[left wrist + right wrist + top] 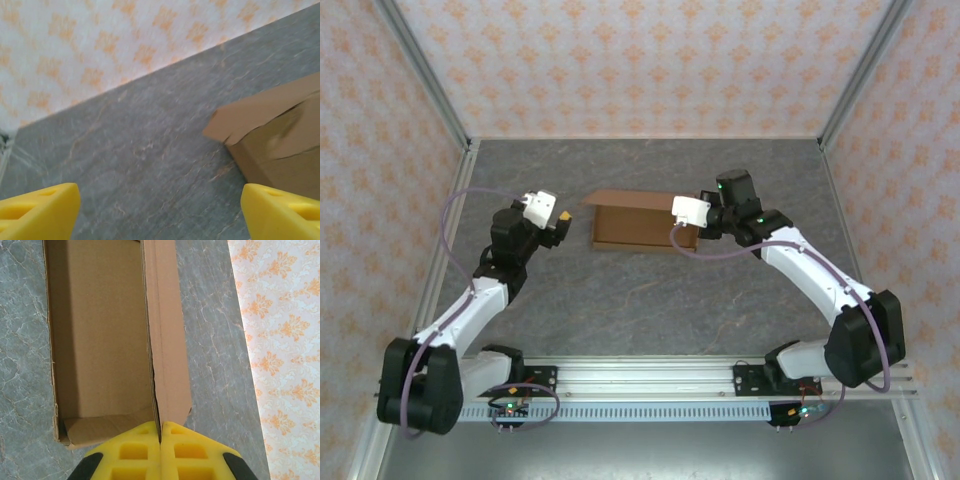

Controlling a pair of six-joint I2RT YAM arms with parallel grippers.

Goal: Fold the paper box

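Locating the paper box (638, 222): centre of the top view, a little above the middle, on the grey table (650, 300). It is an open tray with one long flap (167, 330) running along its side, right of centre in the right wrist view.
Handling: probably light and thin. It looks stiff along the creases, but easy to crush or to skid across the smooth table, so one end likely needs bracing while the other is pushed.
Where to take hold: best judged to be a wall edge or the free edge of the flap near a corner, not the broad bottom.
Right gripper (161, 445): fingers pressed together at bottom centre of its wrist view, right where wall meets flap. Whether cardboard is nipped between them I cannot tell.
Right arm: reaches from lower right up and inward to the box's right end.
Left gripper (160, 215): fingers wide apart with nothing between them. The box is near, at the right of its view, not touching.
Left arm: bent, with its wrist just left of the box in the top view.
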